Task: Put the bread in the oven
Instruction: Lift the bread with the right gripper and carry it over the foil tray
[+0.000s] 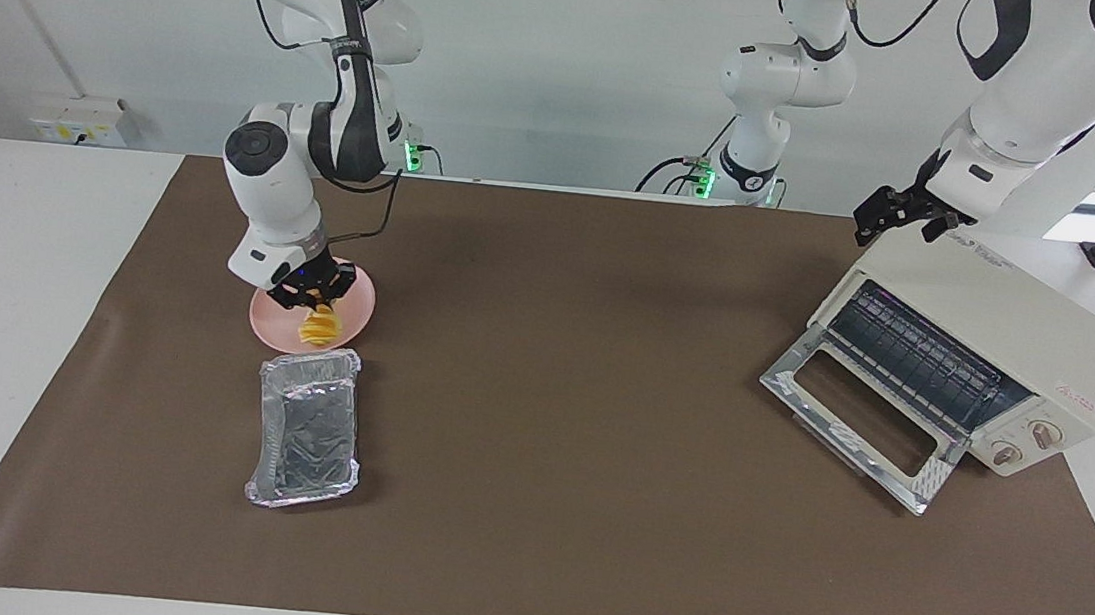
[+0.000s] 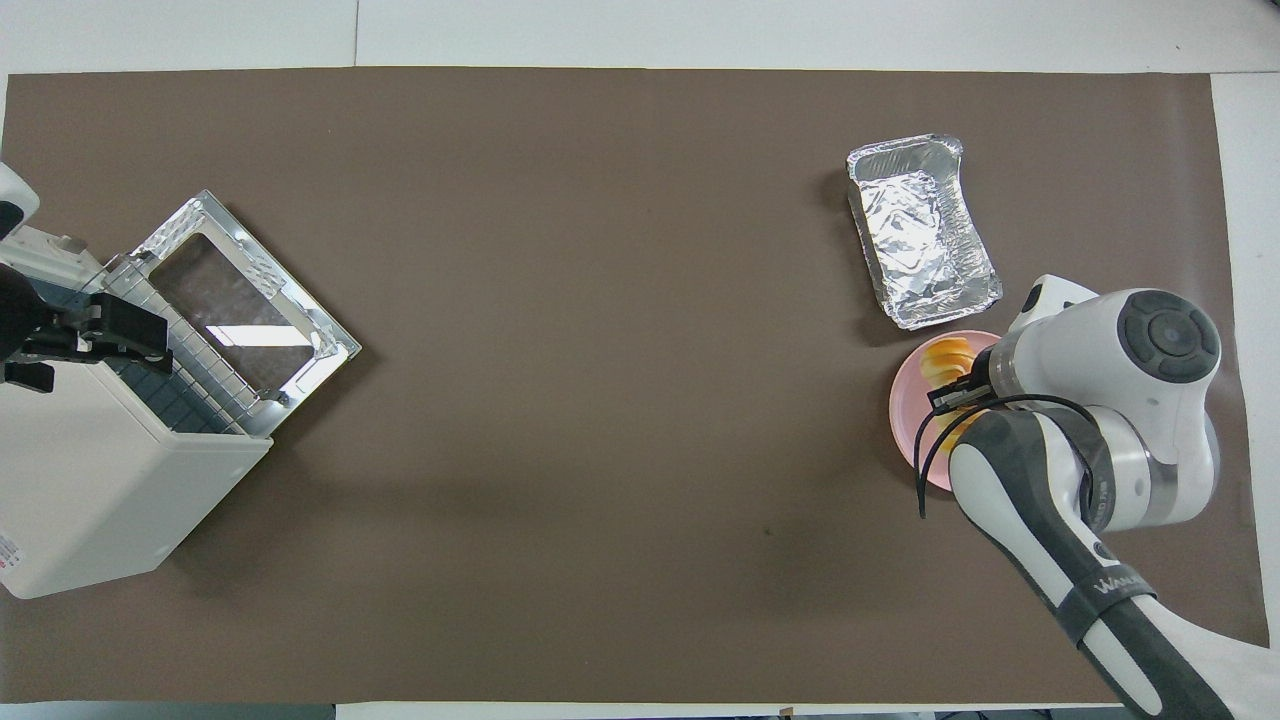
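Note:
The bread (image 1: 320, 329) (image 2: 948, 358), a small row of yellow-orange slices, lies on a round pink plate (image 1: 263, 322) (image 2: 903, 412) at the right arm's end of the table. My right gripper (image 1: 314, 309) (image 2: 962, 388) is down on the plate, shut on the middle of the bread; its wrist hides part of the loaf. The cream-white oven (image 1: 998, 321) (image 2: 100, 480) stands at the left arm's end, its glass door (image 1: 858, 418) (image 2: 250, 300) folded down and the wire rack showing. My left gripper (image 1: 903, 219) (image 2: 90, 335) hangs open over the oven's top edge, holding nothing.
A crinkled silver foil tray (image 1: 308, 425) (image 2: 920, 245) lies empty just beside the plate, farther from the robots. A brown mat (image 1: 559, 399) covers the table between the plate and the oven.

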Tool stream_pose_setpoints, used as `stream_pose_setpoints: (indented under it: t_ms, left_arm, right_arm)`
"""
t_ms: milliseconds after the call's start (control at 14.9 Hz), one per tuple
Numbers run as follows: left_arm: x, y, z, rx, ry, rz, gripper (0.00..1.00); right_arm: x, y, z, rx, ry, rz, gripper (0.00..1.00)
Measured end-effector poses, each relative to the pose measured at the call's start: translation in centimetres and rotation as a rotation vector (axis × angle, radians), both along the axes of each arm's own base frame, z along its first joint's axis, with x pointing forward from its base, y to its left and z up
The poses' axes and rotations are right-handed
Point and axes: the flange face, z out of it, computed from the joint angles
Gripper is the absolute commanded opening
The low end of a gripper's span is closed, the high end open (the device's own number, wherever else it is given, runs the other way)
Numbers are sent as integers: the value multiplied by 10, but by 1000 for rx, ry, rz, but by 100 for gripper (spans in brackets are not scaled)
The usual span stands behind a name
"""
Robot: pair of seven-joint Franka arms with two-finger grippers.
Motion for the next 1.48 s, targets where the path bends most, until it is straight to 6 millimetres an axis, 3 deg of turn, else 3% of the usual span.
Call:
stream_pose_setpoints:
  t_ms: [201,403,671,872,1006,1275,1342,1409,1476]
  left_arm:
    - [0,0,0,0,0,0,100]
    - [0,0,0,0,0,0,100]
    - [0,0,0,0,0,0,100]
    - [0,0,0,0,0,0,100]
    - [0,0,0,0,0,0,100]
    - [0,0,0,0,0,0,100]
    - [0,0,0,0,0,0,100]
    - [0,0,0,0,0,0,100]
    - [0,0,0,0,0,0,100]
  right_arm:
    - [39,2,55,6,-65,1,0]
    - [75,7,74,14,-121,8,0]
    - [121,10,40,25,-107,11,0]
    - [150,28,-12,31,-78,37,0]
    - [161,34,-40,18,-100,57,0]
    - [165,31,-62,11,-126,61,0]
    - [165,30,-62,10,-124,59,31]
    - [165,29,-63,10,-123,58,99]
    - [165,28,-63,10,-123,57,100]
